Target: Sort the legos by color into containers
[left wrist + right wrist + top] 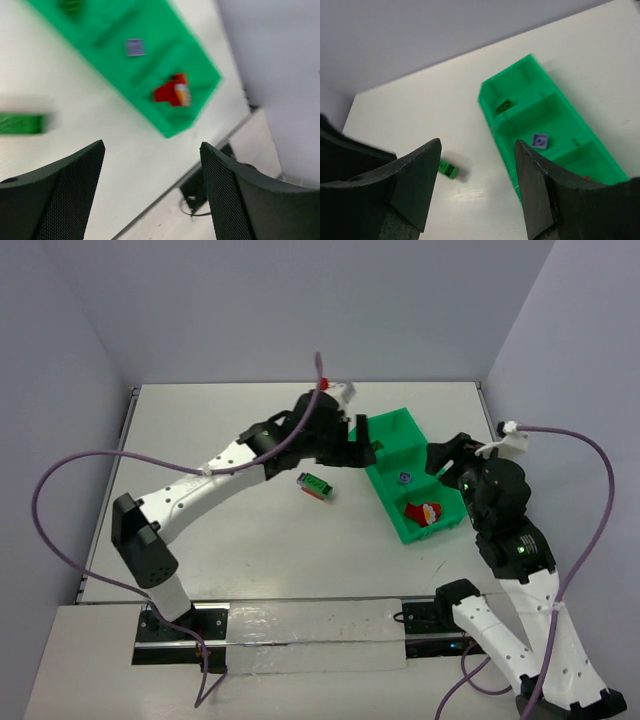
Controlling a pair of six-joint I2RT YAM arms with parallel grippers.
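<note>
loose green lego (314,486): lies on the surface (200,560), just apart from the tray's left wall. it is the only brick seen outside the tray and is not yet sorted.
left pincer (356,444): jaws wide apart with nothing between them (wrist view is blurred). it hangs over the tray's far-left corner, near the loose lego.
step in hand (judgement): pick up the loose green lego. come down square over it with the jaws across its short sides, and close only once low on the brick. it is small and may skid on the smooth surface.
tray (398,430): three compartments are seen. the far one holds a green lego (504,105), the middle a purple lego (403,478), the near one a red lego (424,512). the loose brick belongs in the far one.
right pincer (443,456): jaws open and empty, beside the tray's right wall.
room: there is open surface left of and in front of the loose lego. the tray wall is close on its right, so approach from the left. both arms crowd the tray, so the drop risks a clash. the surface's right edge lies near the tray.
</note>
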